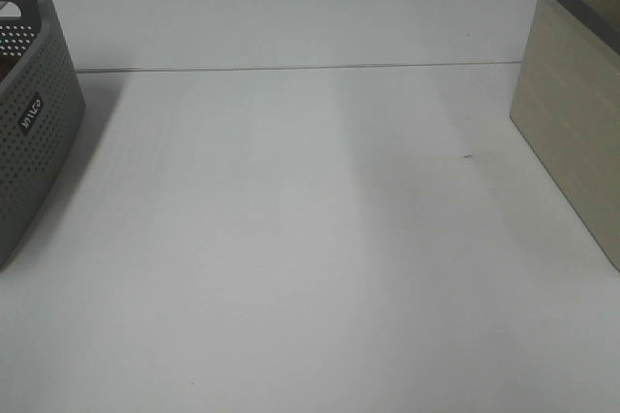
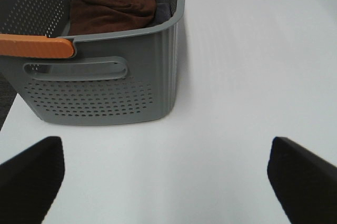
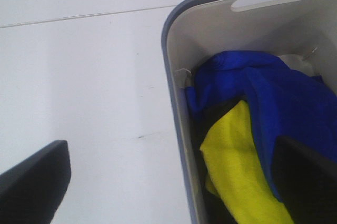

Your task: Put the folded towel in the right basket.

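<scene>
A brown towel [image 2: 113, 6] lies loosely folded inside the grey perforated left basket [image 2: 100, 84], which also shows at the left edge of the high view [image 1: 34, 112]. The beige right basket [image 1: 572, 132] stands at the right edge. In the right wrist view its pale inside wall [image 3: 221, 29] surrounds a blue cloth [image 3: 268, 84] and a yellow cloth [image 3: 237, 166]. My left gripper [image 2: 166, 182] is open and empty, just in front of the grey basket. My right gripper [image 3: 171, 182] is open and empty, above the right basket's near rim. Neither gripper shows in the high view.
The grey basket has an orange handle piece [image 2: 34, 46] on its rim. A white table [image 1: 310, 238] with a seam line across the back lies between the two baskets. A small dark mark [image 1: 468, 155] sits near the right basket.
</scene>
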### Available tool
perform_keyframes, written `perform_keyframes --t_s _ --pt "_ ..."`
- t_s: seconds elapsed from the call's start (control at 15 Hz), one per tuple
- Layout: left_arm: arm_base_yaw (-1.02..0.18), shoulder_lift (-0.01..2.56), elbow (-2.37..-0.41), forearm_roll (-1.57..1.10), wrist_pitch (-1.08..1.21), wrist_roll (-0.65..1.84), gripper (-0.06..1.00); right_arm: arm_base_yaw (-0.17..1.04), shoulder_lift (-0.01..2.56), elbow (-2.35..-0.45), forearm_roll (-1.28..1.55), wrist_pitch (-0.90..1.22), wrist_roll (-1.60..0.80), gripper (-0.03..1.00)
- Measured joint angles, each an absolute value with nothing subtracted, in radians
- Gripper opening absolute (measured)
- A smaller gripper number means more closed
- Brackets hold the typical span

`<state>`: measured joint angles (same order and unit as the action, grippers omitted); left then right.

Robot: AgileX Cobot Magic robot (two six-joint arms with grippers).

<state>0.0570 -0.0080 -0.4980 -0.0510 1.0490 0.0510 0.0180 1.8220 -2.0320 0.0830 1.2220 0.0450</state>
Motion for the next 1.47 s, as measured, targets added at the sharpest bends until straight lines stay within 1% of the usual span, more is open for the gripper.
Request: perform_keyframes --t_s 0.13,0.2,0.33,0.53,0.6,0.67,0.8,0.87,1.0,1.2,1.47 --pt "0.057 -0.008 -0.498 -0.051 1.049 0.051 0.97 0.050 1.783 -2.019 0.093 1.222 0.073 0.98" --pt "0.057 -0.008 -0.498 -0.051 1.049 0.051 0.97 0.050 1.743 -1.982 0.109 1.222 0.071 0.98" --pt "0.057 -0.008 -0.498 -0.051 1.049 0.051 0.97 0.051 1.629 -1.848 0.104 1.221 0.066 0.98" --pt "0.057 -0.008 -0.498 -0.051 1.049 0.051 0.97 0.051 1.383 -1.531 0.022 1.221 0.066 0.98" --pt "0.057 -0.008 -0.498 -0.051 1.049 0.051 0.97 0.051 1.299 -1.431 0.014 1.221 0.066 0.98" --pt "0.057 -0.008 -0.498 -0.051 1.049 0.051 0.97 0.051 1.252 -1.376 0.013 1.221 0.066 0.98" --pt "0.057 -0.008 -0.498 -0.051 1.049 0.051 0.97 0.051 1.071 -1.170 0.017 1.221 0.068 0.98" --pt "0.057 -0.008 -0.498 -0.051 1.049 0.051 0.97 0.051 0.865 -0.977 0.017 1.177 0.068 0.98" --pt "0.057 -0.008 -0.498 -0.051 1.049 0.051 0.97 0.051 0.647 -0.818 0.018 1.108 0.074 0.98" --pt "0.057 -0.008 -0.498 -0.051 1.049 0.051 0.97 0.051 0.372 -0.642 0.006 1.087 0.099 0.98" --pt "0.057 -0.008 -0.498 -0.051 1.049 0.051 0.97 0.051 0.134 -0.523 -0.026 1.077 0.099 0.98"
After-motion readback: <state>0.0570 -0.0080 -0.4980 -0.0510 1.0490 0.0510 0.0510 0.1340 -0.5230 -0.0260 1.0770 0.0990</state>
